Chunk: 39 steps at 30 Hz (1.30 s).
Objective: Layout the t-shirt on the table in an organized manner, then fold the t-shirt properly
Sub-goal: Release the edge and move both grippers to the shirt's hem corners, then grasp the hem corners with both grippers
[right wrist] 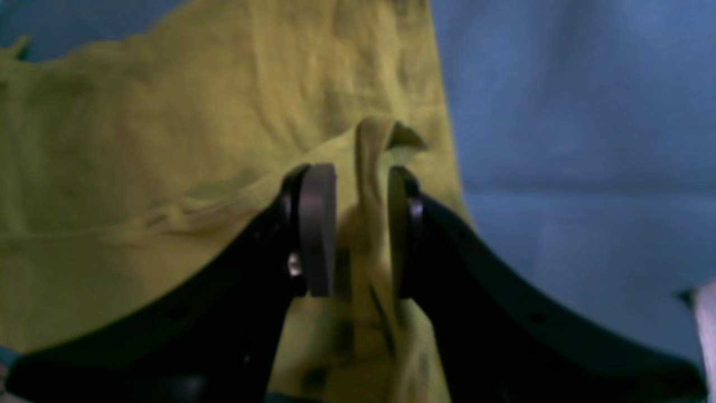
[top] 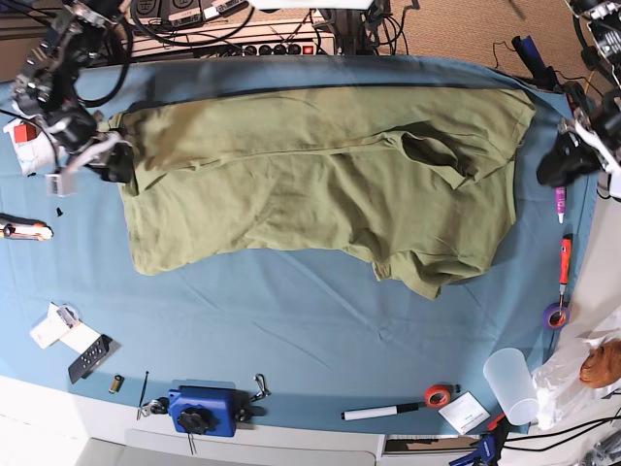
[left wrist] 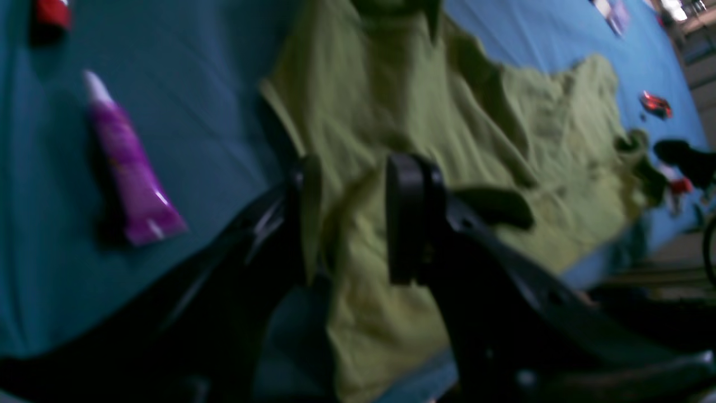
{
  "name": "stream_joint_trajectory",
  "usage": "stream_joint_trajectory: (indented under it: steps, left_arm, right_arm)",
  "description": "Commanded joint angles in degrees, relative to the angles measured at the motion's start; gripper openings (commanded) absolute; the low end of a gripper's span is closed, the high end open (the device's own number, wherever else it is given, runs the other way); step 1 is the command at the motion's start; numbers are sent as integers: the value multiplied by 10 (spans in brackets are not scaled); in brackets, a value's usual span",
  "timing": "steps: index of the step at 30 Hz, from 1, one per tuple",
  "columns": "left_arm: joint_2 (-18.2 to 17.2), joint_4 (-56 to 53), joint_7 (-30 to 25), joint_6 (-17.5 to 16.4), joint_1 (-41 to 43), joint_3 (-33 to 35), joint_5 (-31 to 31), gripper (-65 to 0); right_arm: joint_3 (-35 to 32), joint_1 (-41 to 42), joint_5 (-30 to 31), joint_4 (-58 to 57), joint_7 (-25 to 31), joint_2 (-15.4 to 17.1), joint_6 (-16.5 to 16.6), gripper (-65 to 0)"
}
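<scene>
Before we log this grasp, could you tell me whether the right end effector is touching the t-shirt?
Not touching. In the right wrist view, the right end effector is above the t-shirt with nothing between its fingers.

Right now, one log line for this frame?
phase: layout | shirt: spread on table, wrinkled | left tool: empty, hovering | right tool: empty, hovering | fold: not started

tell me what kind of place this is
Probably a robotics lab workbench: a table under blue cloth, power strips and cables along the far edge, and tape rolls, markers and tools scattered around a t-shirt.
</scene>
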Motion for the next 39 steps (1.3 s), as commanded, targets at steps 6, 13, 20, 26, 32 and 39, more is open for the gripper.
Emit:
stream_joint_trajectory:
  steps: [6,13,20,26,32,39]
  left_arm:
    - [-8,8,-25,-2,-30,1,-2,-444]
    - [-8,8,-153,-2,-33,100,106,-444]
    - [-8,8,-179,17,-110,220,216,-444]
    - [-8,-3,-194,97,-199,316,360,-450]
    - [-8,-68,-196,97,-275,403,414,-450]
    - [-8,-190,-207,43,-362,439,426,-450]
  right_arm:
    - [-65,59,-42,-9,52,11,-23,-484]
    - [-51,143,-59,-9,52,11,-28,-484]
    - [-51,156,-109,-9,42,11,-46,-484]
    - [-51,155,-122,-9,45,11,-46,-484]
    - [-51,155,-122,-9,43,11,-46,-484]
    - [-51,155,-135,-9,40,11,-46,-484]
